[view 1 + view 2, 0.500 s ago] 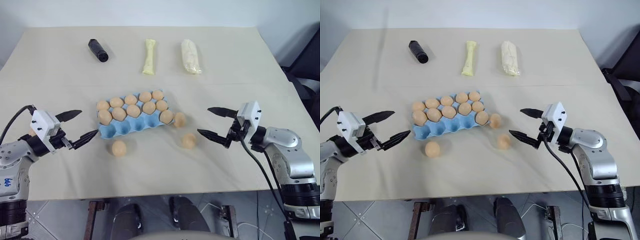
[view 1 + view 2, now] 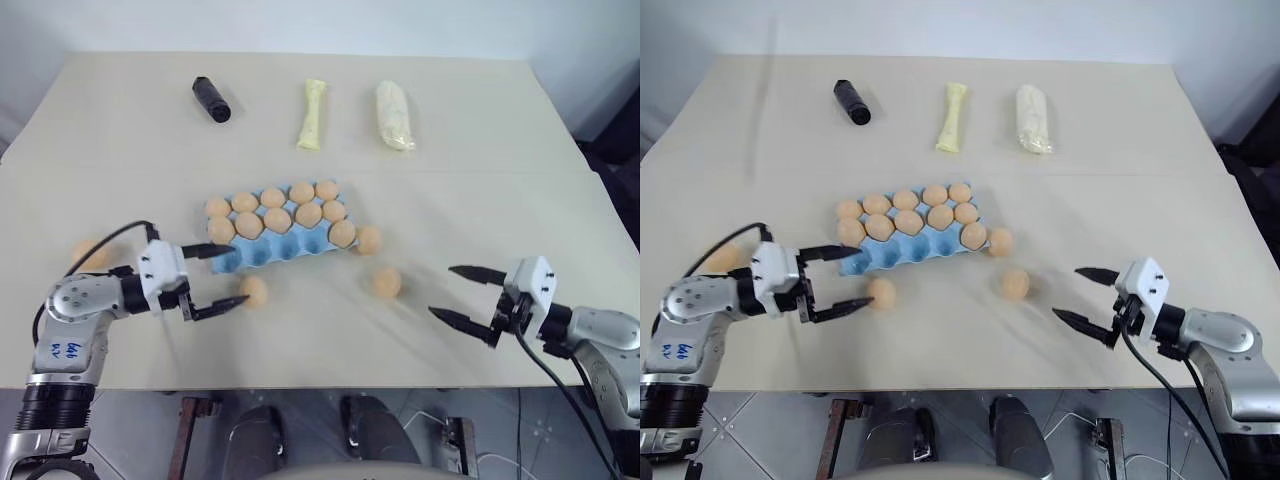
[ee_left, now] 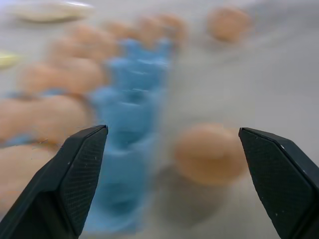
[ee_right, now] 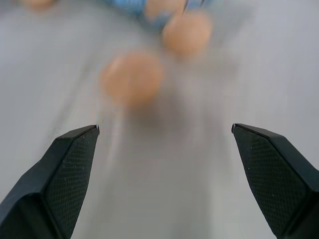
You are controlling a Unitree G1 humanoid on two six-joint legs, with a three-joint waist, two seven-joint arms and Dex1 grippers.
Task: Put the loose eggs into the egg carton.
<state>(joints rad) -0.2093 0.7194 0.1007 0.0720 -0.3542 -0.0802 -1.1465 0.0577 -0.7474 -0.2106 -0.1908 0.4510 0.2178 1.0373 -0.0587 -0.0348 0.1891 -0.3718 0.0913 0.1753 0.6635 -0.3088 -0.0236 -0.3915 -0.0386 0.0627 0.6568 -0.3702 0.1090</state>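
Note:
The light blue egg carton [image 2: 262, 257] lies mid-table, its two far rows filled with tan eggs and its near row bare but for one egg at the right end. One loose egg [image 2: 254, 290] rests just in front of the carton. My left gripper [image 2: 222, 275] is open, and that egg [image 3: 209, 154] sits right at its fingertips, closer to the near finger. A second loose egg [image 2: 387, 281] lies to the right, and a third [image 2: 367, 239] touches the carton's right end. A further egg [image 2: 88, 255] lies at the far left behind my left arm. My right gripper [image 2: 442, 290] is open and empty, a short way right of the second egg [image 4: 132, 77].
A black cylinder [image 2: 211, 99] and two pale yellow wrapped rolls [image 2: 313, 115] [image 2: 394, 115] lie along the far side of the beige table. The table's front edge runs just below both grippers.
The camera has shifted. My left gripper has moved right, up to the loose egg in front of the carton. My right gripper has drawn back from the right-hand egg toward the front edge.

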